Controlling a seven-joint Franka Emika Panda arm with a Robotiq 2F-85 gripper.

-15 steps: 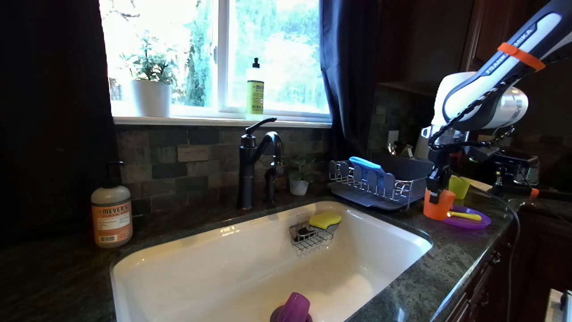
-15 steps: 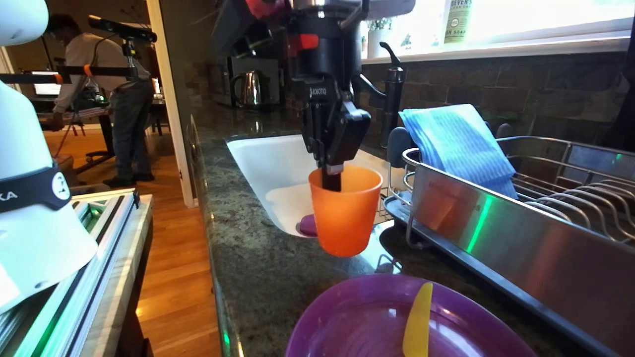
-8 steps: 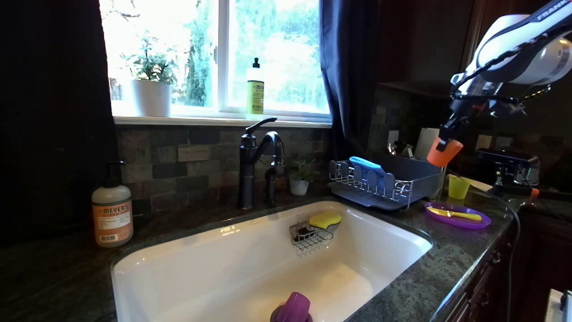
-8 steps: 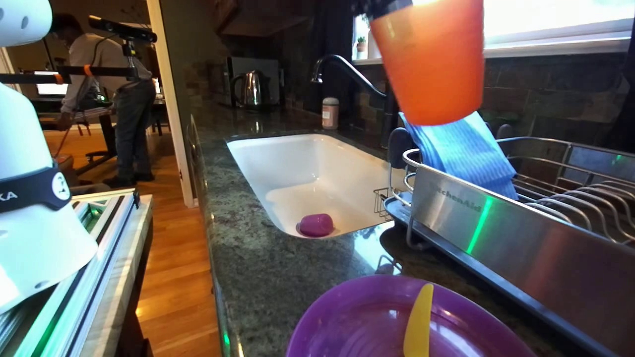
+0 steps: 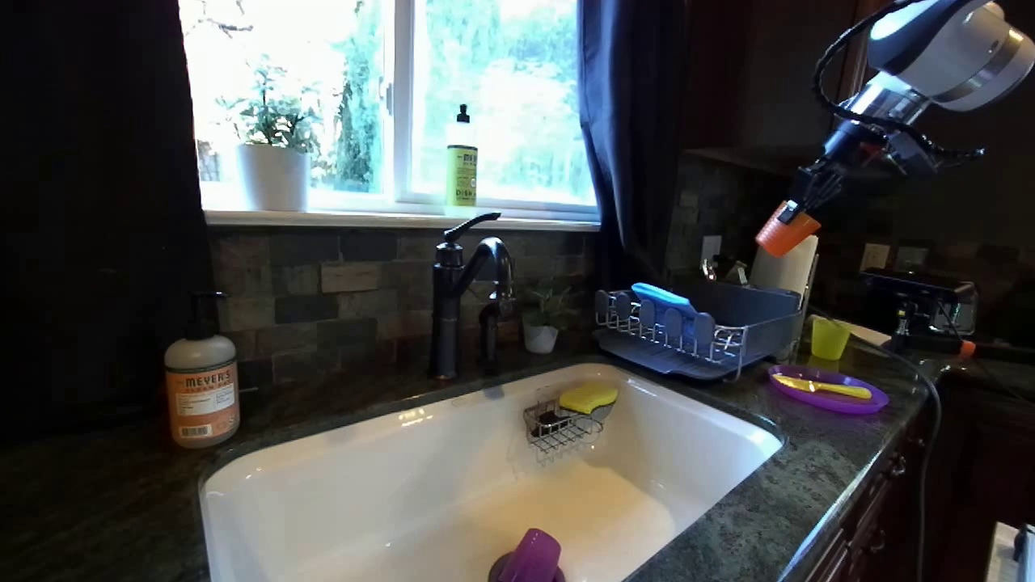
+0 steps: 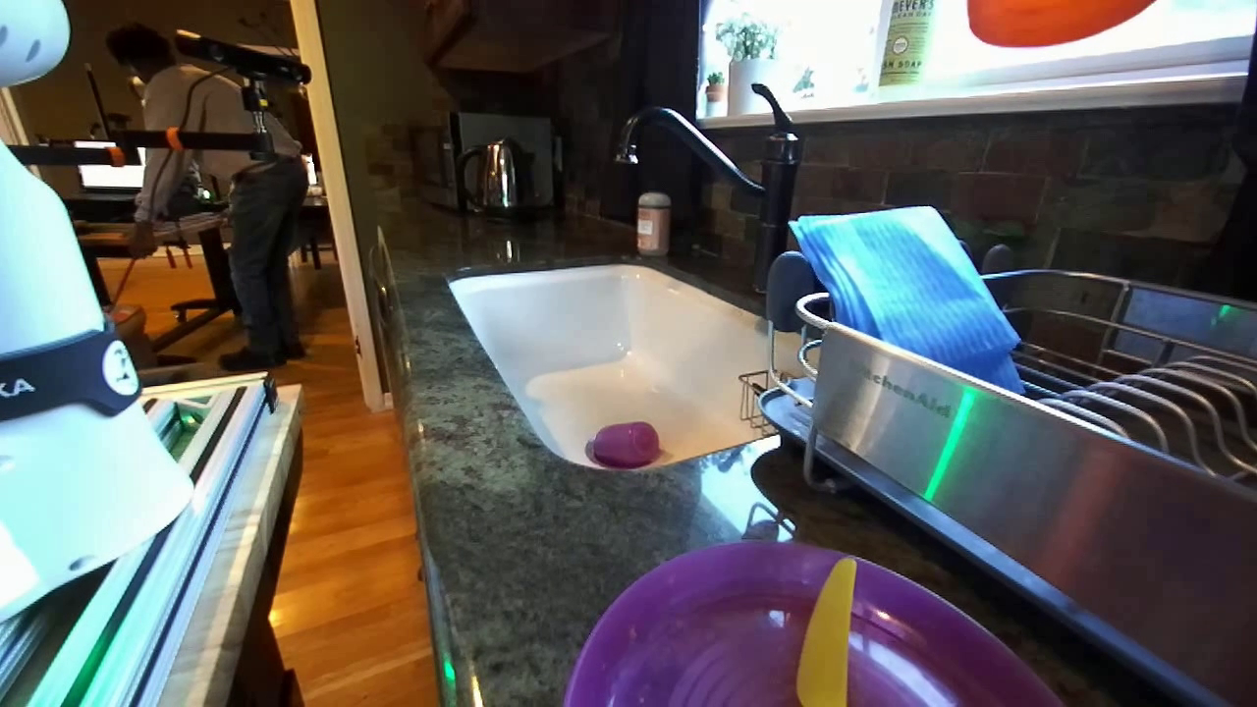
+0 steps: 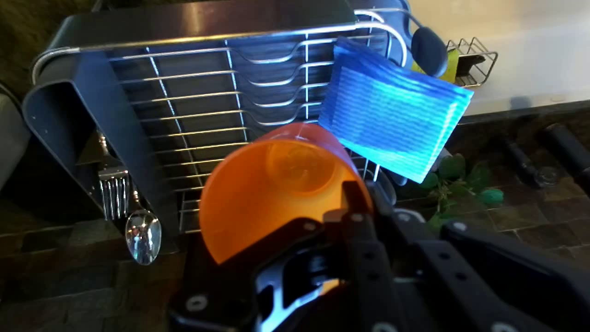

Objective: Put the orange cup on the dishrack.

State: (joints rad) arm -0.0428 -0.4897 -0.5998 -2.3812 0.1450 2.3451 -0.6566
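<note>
As tool (image 7: 364,197) pinches rim, orange cup (image 7: 272,198) overhangs dishrack (image 7: 230,19).

The orange cup (image 7: 251,203) looks like smooth, slightly translucent plastic. The dishrack (image 6: 1021,501) is satin metal along its side and shiny bare wire within, its cutlery holder (image 7: 123,138) matt plastic; the blue dishcloth (image 6: 908,295) is finely ribbed. The fork (image 7: 114,191) and spoon (image 7: 144,237) are bright, polished metal. The purple plate (image 6: 717,628) is glossy plastic, the yellow knife (image 6: 828,643) smooth plastic. The countertop (image 6: 550,550) looks like polished stone, the sink (image 6: 574,319) is glossy, the floor (image 6: 344,530) shiny wood.
</note>
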